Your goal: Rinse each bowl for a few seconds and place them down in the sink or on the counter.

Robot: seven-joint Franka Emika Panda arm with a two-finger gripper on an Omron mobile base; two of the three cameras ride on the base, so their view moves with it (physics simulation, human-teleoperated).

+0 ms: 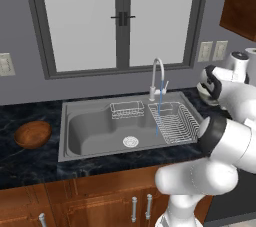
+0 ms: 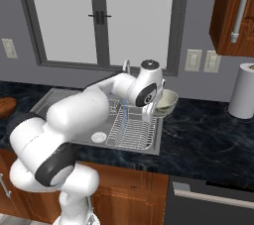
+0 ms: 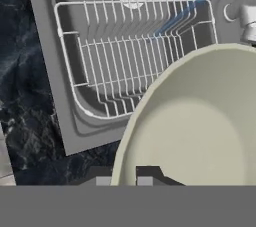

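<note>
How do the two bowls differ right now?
The cream bowl is pale; the wooden bowl is glossy reddish-brown. The cream bowl is held in the shut gripper, above the counter just right of the sink; the wooden bowl rests on the counter left of it. Both are small and round.

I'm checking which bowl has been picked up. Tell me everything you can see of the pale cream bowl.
The pale cream bowl is small, round and smooth, cream-greenish with a lighter rim and an empty matte inside. The gripper is shut on its rim and holds it in the air, roughly upright, above the sink's right edge and the black counter, right of the wire rack. It is beside the thin blue water stream, not under it. Only the fingers touch it.
</note>
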